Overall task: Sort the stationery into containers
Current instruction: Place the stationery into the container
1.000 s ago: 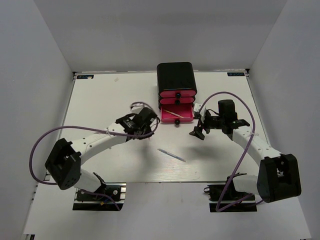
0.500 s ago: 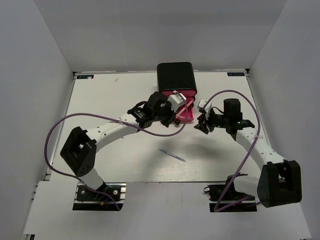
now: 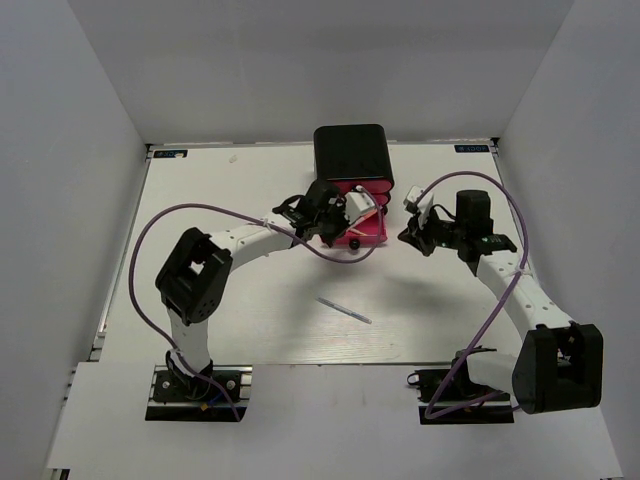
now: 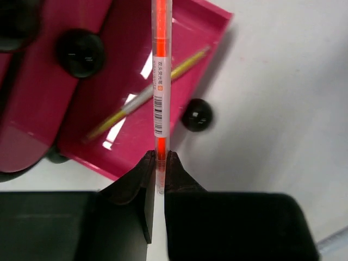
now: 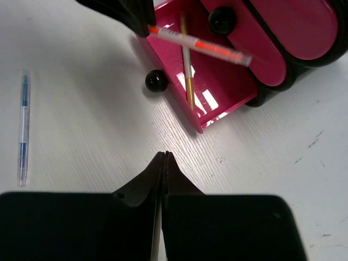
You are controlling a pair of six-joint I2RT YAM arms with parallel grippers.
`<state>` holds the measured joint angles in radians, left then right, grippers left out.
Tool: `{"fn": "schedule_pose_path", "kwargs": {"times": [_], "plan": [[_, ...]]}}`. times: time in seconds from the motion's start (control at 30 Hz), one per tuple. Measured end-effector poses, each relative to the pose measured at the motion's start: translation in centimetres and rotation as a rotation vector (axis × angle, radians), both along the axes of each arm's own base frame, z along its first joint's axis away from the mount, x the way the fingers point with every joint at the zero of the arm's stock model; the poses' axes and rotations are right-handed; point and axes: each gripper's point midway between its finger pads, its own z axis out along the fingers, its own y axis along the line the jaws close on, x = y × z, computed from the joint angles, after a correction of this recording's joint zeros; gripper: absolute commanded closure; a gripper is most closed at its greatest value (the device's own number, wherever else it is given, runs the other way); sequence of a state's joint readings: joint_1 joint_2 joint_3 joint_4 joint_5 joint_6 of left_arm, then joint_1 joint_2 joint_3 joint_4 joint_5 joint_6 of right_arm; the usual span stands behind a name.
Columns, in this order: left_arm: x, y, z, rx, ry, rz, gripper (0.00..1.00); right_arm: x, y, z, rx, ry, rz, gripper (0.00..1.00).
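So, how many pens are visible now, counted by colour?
Orange pen: 1, held in the left gripper
Yellow pen: 1, lying in the open drawer
Blue pen: 1, lying on the table
Total: 3

The left gripper [image 4: 160,159], clamping the orange pen [image 4: 161,81], has swung over the open bottom drawer [image 4: 206,38].

legible text: none | orange pen [image 4: 161,81]: barcode label, print too small
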<state>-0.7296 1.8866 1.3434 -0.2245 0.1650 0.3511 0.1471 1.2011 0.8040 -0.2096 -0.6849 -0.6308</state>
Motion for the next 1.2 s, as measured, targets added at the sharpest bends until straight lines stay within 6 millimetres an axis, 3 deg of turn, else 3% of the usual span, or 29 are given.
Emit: {"fn": "schedule_pose_path", "kwargs": {"times": [0.27,0.43,0.5,0.53,0.57,0.63,0.67,0.8,0.87,0.9,0.97,1.03,1.07,1.17,1.2], "plan": [[3.3,0.5,1.1,-0.033,-0.065,0.046,1.00,0.2,-0.6,-0.1,0.001,0.013,-0.030,1.00],[4.1,-0.3,0.0,-0.027,-0.057,0.035,1.00,0.3,-0.8,-0.2,0.000,0.016,-0.037,0.97],[4.0,-0.3,-0.8,-0.018,-0.046,0.029,0.94,0.3,-0.9,-0.2,0.000,0.017,-0.041,0.88],[3.9,-0.4,-1.1,-0.014,-0.041,0.027,0.91,0.3,-0.9,-0.2,0.001,0.020,-0.042,0.77],[3.8,-0.3,-1.3,-0.009,-0.036,0.026,0.81,0.3,-0.9,-0.2,0.001,0.021,-0.043,0.69],[3.8,-0.3,-1.4,-0.004,-0.037,0.027,0.77,0.2,-0.9,-0.2,0.000,0.022,-0.042,0.54],[3.9,-0.2,-1.4,-0.002,-0.039,0.030,0.67,0.2,-0.9,-0.3,-0.001,0.023,-0.040,0.45],[4.1,0.0,-1.5,0.004,-0.054,0.043,0.47,-0.3,-0.5,-0.3,0.003,0.022,-0.003,0.29],[4.0,0.3,-1.5,0.008,-0.056,0.048,0.45,-0.6,-0.3,-0.3,0.007,0.016,0.025,0.24],[3.9,0.4,-1.4,0.013,-0.057,0.050,0.39,-0.8,-0.2,-0.3,0.009,0.014,0.039,0.10],[3.9,0.6,-1.0,0.013,-0.067,0.056,0.35,-1.1,0.0,-0.4,0.010,0.011,0.067,0.10],[3.9,0.6,-0.1,0.006,-0.085,0.054,0.06,-1.5,0.2,-0.5,0.007,-0.003,0.104,0.10],[3.7,0.4,0.6,-0.001,-0.092,0.054,0.00,-1.8,0.3,-0.7,0.006,-0.006,0.119,0.10],[3.0,0.4,3.7,-0.054,-0.118,0.070,0.00,-2.5,0.4,-1.7,-0.007,-0.007,0.157,0.10],[2.6,0.6,5.2,-0.078,-0.130,0.081,0.00,-2.8,0.4,-2.3,-0.012,0.006,0.173,0.14]]}}
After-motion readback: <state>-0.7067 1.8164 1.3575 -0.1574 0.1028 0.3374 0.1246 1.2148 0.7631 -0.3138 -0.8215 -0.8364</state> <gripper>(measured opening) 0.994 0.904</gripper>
